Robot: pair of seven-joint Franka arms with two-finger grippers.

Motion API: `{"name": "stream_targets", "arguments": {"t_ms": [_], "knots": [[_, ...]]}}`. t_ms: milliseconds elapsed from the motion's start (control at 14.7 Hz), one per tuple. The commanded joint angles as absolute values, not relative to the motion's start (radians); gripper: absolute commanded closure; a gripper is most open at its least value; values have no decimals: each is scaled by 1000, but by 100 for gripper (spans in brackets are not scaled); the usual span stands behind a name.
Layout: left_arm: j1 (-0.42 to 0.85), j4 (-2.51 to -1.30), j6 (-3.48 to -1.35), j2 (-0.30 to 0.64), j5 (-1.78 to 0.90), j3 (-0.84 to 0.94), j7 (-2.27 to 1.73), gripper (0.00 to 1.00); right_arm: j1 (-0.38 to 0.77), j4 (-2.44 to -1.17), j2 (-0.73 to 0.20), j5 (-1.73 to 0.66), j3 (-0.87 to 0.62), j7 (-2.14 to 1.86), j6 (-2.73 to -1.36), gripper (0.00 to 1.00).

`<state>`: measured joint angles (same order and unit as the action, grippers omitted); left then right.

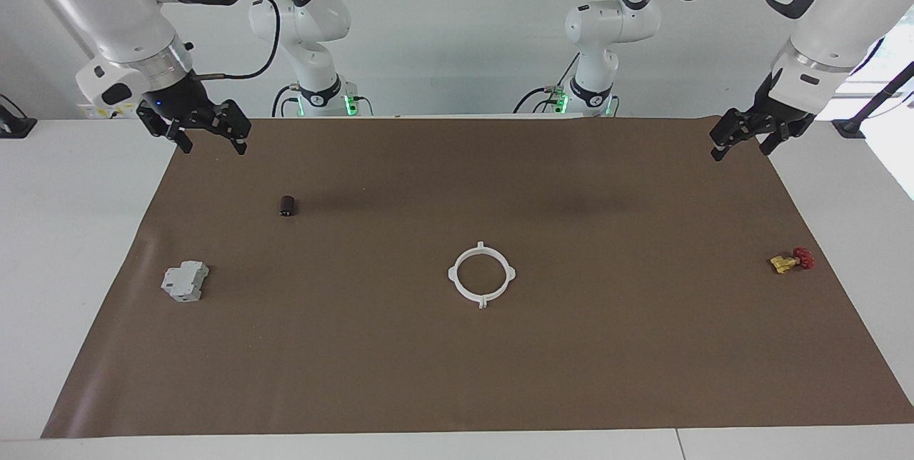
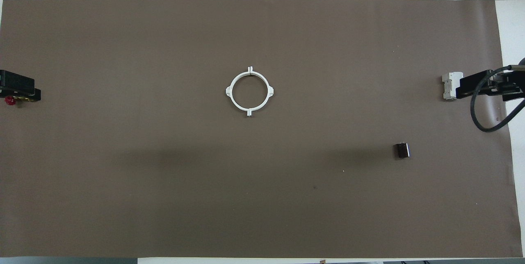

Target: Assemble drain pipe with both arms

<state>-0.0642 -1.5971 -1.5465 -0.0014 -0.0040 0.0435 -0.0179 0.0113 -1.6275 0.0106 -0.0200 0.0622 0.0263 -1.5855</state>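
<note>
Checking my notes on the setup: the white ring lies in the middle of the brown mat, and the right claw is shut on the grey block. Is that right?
Not quite. The white ring does lie mid-mat, but the right claw holds nothing: the facing view shows it raised over the mat's corner, open, while the grey block rests on the mat untouched.

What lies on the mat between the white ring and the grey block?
Nothing: in the facing view the brown mat is bare between the white ring and the grey block. The small dark cylinder lies nearer to the robots, off that line.
</note>
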Motion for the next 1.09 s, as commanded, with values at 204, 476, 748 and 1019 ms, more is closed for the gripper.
{"name": "stream_targets", "arguments": {"t_ms": [204,476,748,1019], "knots": [[-61,-1670,-1575,-40,-12,41,-2,0,5,-1637,23,-26,61,-2,-1574,0],[-60,-1677,-1581,-43,-8,43,-2,0,6,-1635,23,-26,61,-2,-1574,0],[-58,-1687,-1611,-44,14,43,2,0,5,-1637,23,-26,61,-2,-1574,0],[-58,-1700,-1658,-46,20,46,31,0,6,-1637,23,-26,61,-3,-1572,0]]}}
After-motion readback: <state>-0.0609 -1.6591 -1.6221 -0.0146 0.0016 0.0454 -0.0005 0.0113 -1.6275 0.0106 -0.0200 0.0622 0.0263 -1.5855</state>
